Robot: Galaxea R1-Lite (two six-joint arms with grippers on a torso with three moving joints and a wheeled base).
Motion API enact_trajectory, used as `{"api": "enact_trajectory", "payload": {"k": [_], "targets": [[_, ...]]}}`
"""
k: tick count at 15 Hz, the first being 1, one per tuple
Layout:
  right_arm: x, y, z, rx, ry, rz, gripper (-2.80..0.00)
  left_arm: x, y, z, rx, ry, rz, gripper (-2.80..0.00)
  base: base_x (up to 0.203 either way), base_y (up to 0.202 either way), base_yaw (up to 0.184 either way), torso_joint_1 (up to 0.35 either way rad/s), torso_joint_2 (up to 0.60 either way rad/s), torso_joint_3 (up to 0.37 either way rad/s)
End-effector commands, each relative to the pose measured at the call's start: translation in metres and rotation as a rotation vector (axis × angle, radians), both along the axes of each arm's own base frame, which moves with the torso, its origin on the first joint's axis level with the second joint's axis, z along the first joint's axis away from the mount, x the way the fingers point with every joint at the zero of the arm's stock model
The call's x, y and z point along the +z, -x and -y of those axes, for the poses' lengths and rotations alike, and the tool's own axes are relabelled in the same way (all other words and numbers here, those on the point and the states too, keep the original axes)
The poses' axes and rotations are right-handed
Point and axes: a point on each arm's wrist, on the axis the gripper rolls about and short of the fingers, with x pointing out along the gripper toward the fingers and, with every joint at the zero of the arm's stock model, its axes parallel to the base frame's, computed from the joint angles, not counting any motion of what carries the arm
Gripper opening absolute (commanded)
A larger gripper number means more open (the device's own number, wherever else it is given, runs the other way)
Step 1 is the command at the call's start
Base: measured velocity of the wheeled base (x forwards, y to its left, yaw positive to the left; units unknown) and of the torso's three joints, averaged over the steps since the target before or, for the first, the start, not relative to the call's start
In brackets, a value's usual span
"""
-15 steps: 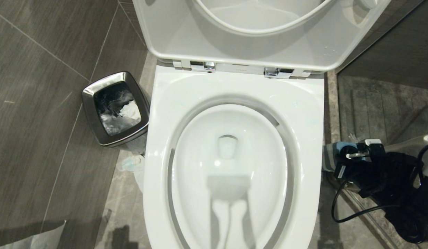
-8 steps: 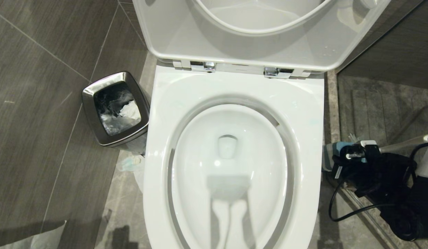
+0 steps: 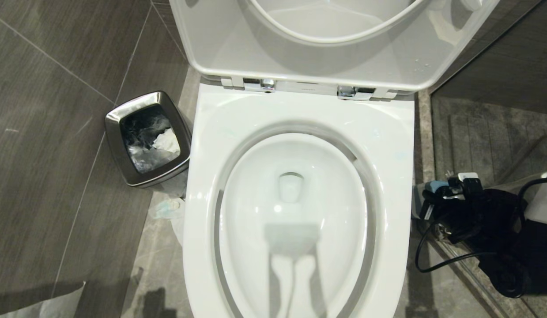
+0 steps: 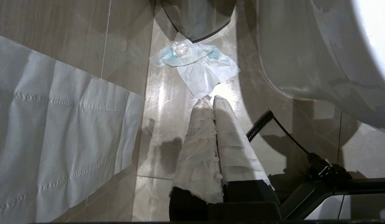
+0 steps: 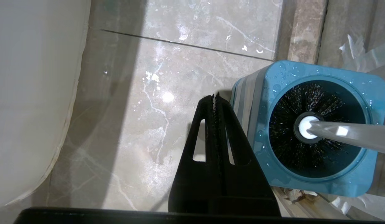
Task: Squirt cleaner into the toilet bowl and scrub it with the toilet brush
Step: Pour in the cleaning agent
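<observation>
Toilet brush point(image 5: 307, 127), a slim tool with a whitish-grey plastic handle and black bristles, stood head-down in its square blue-topped, grey-striped holder point(image 5: 371, 93) on the marble floor tiles point(image 5: 142, 93), to the right of the glossy white ceramic toilet bowl point(image 3: 295, 221). Its long axis ran nearly upright, bristles pointing at the floor, the handle rising and leaning away from the bowl, out past the edge of the right wrist view. No turquoise tint showed in the bowl's water, so the cleaner seemed not yet squirted.

The right gripper point(image 5: 214, 97), black and toothed, hung just beside the holder with its jaws pressed together, grasping nothing. To take the brush well, it would probably need to spread its jaws, shift across over the handle and close on the shaft above the holder's rim, then lift along the handle's lean so the wet bristles clear the holder without tipping it.

The left gripper point(image 4: 210, 99), its paper-wrapped fingers clenched and empty, hung parked over the floor left of the bowl.
</observation>
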Motion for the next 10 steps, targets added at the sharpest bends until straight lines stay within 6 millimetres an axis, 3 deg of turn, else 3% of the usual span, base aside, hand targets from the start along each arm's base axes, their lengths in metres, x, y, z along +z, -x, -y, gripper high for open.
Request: {"api": "enact_trajectory", "payload": {"k": [1,10], "targets": [[0.0009,-0.0005,-0.0001,0.002,0.0,0.01,-2.8,-0.0004,-0.0002,0.0,0.0,0.0,-0.003,-2.8,0.0,0.0,0.0,0.0,0.0,0.0],[0.0001,-0.0043,-0.0004,0.005,-0.001,0.016,-2.8,-0.0005,-0.0002,0.0,0.0,0.0,-0.004,-2.8,0.0,0.0,0.0,0.0,0.0,0.0]]}}
